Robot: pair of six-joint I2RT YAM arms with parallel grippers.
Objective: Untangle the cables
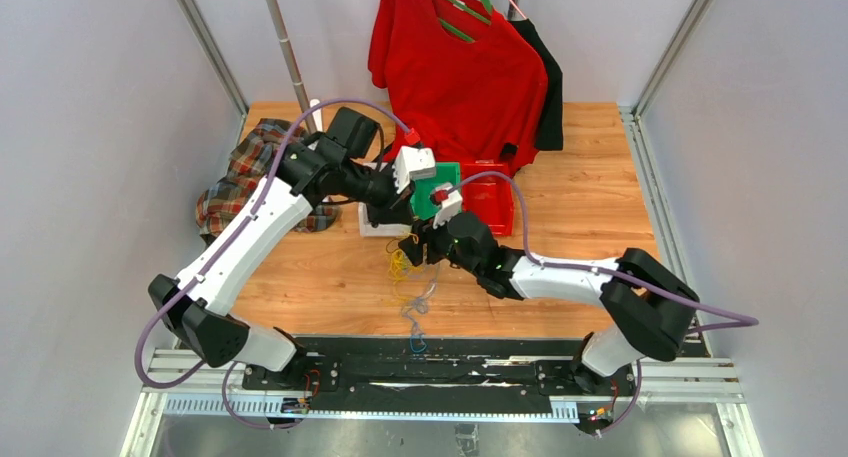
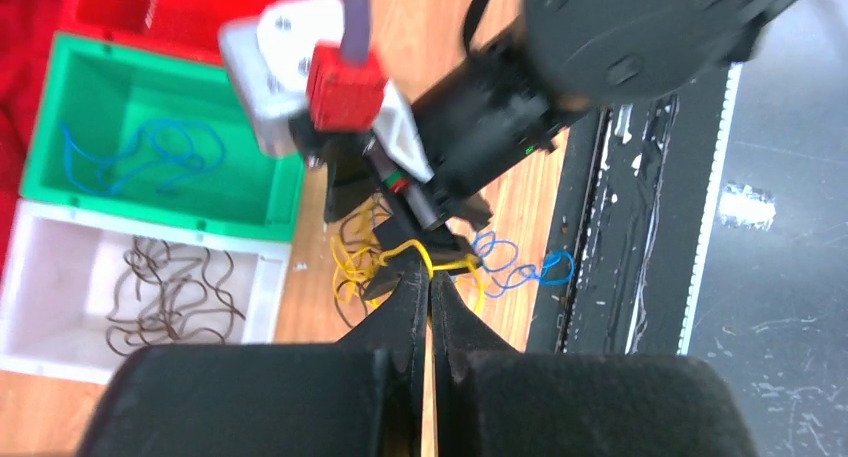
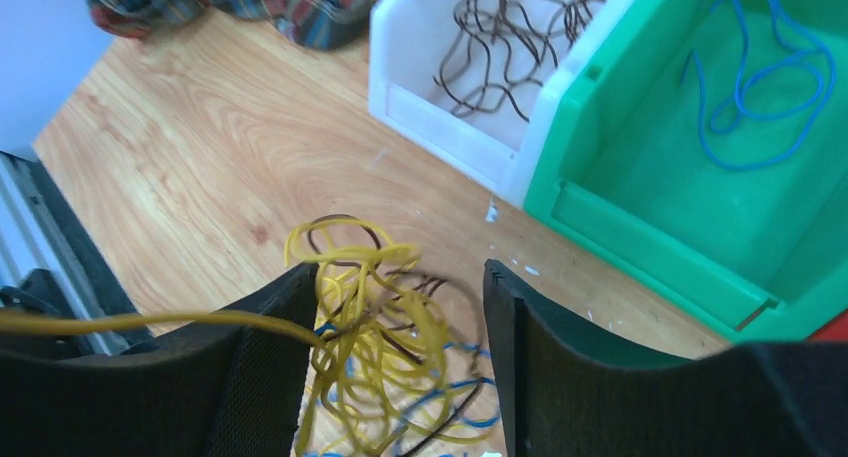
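A tangle of thin yellow, black and blue cables lies on the wooden table in front of the bins, with a blue strand trailing toward the near edge. My left gripper is shut, with a yellow cable pinched at its tips, right by the right gripper's fingers. My right gripper is part open well above the table, and the tangle sits between its jaws. A taut yellow strand runs off to the left. In the top view both grippers meet over the tangle, the left and the right.
A white bin holds black cables, and a green bin holds a blue cable. A red bin stands beside them. A plaid cloth lies at the back left. A red shirt hangs behind. A black rail runs along the near edge.
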